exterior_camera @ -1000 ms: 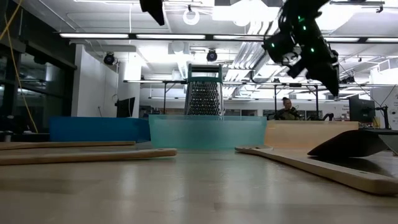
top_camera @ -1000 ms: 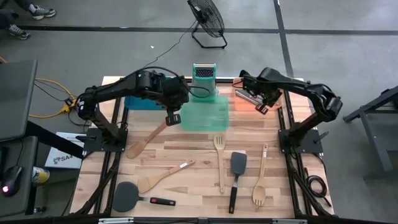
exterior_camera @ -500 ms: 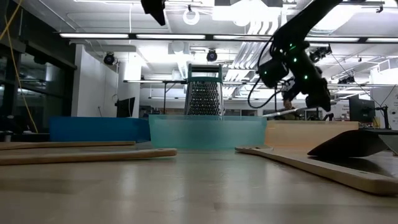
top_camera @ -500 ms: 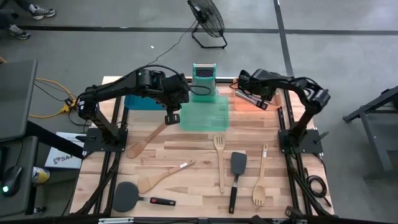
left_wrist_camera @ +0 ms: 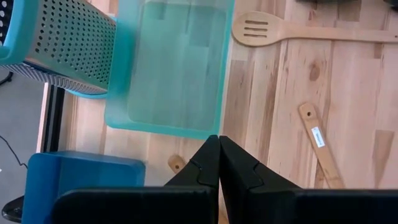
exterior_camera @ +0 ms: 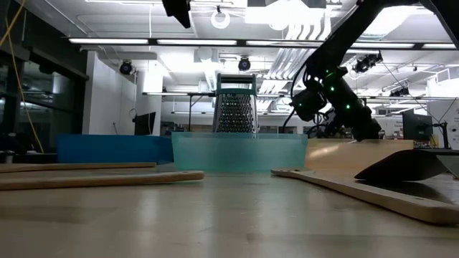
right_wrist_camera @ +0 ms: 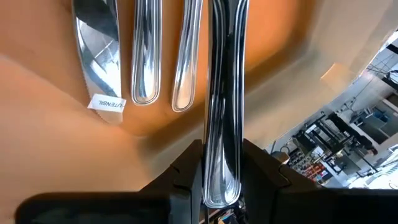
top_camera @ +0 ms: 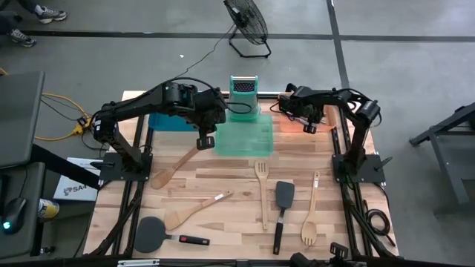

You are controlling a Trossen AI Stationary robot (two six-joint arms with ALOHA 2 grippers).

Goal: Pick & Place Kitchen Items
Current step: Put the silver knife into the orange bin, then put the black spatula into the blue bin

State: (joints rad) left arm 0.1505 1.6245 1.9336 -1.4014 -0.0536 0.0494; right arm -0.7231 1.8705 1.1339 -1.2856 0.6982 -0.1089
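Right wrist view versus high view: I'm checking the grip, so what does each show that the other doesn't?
Only the right wrist view shows the right claw shut on a silver utensil handle, with a knife lying in the orange tray. Only the high view shows the left claw, shut, and the wooden spatulas on the table. Both show that tray.

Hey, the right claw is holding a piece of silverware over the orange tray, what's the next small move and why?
Probably open the right claw to release the silver utensil. It is clamped on the handle low inside the orange tray, where other silver utensils already lie alongside. The left claw waits shut near the green tray.
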